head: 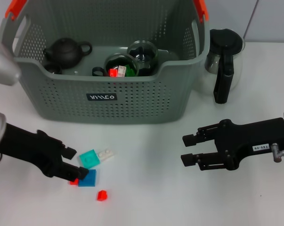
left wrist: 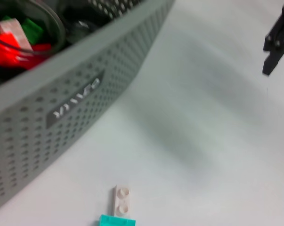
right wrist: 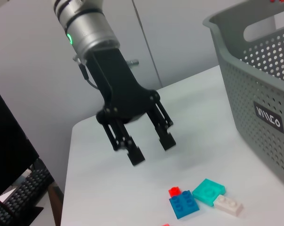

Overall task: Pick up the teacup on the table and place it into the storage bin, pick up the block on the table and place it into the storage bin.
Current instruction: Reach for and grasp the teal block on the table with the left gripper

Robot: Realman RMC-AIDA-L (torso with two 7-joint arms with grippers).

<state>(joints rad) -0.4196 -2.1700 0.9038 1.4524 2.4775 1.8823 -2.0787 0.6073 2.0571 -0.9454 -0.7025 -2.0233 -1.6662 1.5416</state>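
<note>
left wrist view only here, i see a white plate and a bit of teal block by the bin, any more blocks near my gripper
observer: Yes. A blue block lies beside the teal block, with a small red piece right next to it.
operator: is the left gripper on anything
observer: No. The left gripper is open, hovers off the table by the blue block and holds nothing.
operator: where's the right one
observer: The right gripper is open over the table on the robot's right, in front of a glass pitcher.
</note>
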